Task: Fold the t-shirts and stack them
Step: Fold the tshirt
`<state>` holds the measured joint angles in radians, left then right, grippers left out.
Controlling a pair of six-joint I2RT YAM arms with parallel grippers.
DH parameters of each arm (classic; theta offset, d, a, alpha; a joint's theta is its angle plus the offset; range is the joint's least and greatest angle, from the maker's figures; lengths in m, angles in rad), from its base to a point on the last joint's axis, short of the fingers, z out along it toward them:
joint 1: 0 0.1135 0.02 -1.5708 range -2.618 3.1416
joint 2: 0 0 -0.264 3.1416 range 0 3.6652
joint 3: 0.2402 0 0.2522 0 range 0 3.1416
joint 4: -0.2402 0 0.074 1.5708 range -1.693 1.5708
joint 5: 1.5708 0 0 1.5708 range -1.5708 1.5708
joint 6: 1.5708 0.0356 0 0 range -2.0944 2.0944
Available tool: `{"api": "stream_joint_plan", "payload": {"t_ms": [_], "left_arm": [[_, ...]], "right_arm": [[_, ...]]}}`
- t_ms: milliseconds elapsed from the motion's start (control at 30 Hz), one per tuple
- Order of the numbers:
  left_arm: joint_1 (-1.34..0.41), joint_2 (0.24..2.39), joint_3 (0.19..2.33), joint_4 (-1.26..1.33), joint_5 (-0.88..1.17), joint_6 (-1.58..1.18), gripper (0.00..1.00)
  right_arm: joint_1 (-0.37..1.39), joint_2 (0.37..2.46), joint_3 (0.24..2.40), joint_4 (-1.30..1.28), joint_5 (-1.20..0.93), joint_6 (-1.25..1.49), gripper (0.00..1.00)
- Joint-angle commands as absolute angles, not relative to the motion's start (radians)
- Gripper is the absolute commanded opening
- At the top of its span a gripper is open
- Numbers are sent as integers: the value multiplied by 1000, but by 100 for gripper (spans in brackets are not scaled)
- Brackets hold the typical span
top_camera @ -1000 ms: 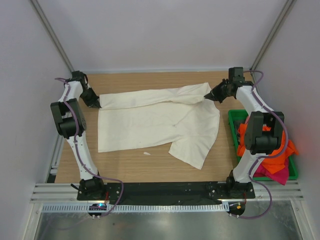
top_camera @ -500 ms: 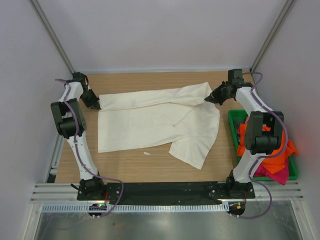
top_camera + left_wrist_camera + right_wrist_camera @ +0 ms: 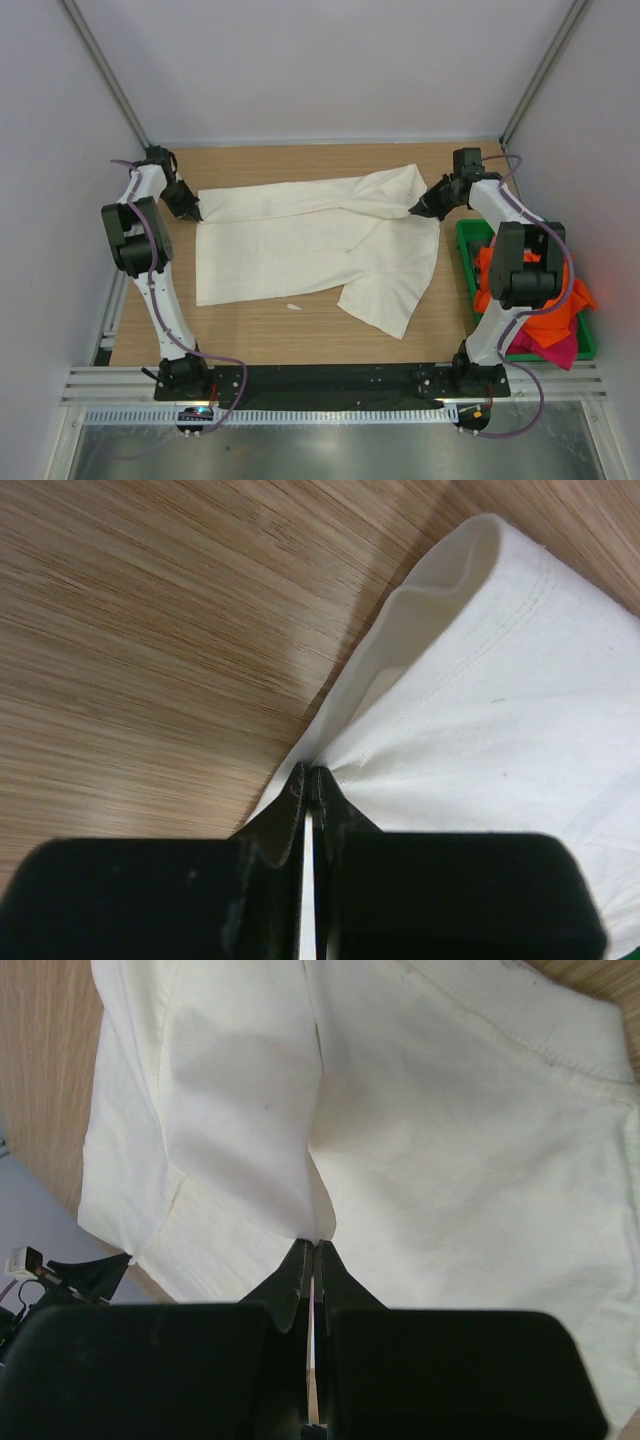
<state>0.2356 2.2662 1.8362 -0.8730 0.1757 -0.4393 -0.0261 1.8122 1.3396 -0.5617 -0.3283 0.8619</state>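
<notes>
A large cream-white t-shirt lies spread on the wooden table, its far edge folded over toward the near side. My left gripper is shut on the shirt's far left corner; the left wrist view shows the tips pinching the cream cloth just above the wood. My right gripper is shut on the far right corner, and its tips pinch a fold of the cream cloth. Orange t-shirts and a magenta one lie bunched in the bin.
A green plastic bin stands at the table's right edge, beside the right arm. A small white scrap lies on the wood near the shirt's near hem. Grey walls close in the left, far and right sides.
The right gripper has come slightly nearer, drawing the shirt's far right corner with it. The left gripper has stayed in place with its corner. Both stay shut.
</notes>
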Motion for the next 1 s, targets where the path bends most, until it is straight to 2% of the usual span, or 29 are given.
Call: {"api": "stream_joint_plan", "payload": {"t_ms": [0,900,967], "left_arm": [[241,2241,1813,-885,155,-440,0],[244,2224,1779,-882,155,-456,0],[242,2227,1778,-887,153,-459,0]], "right_arm": [[-21,1738,1335,-564,-298,839,1],[-21,1778,1387,-574,-272,822,1],[-21,1781,1384,-578,-273,813,3]]}}
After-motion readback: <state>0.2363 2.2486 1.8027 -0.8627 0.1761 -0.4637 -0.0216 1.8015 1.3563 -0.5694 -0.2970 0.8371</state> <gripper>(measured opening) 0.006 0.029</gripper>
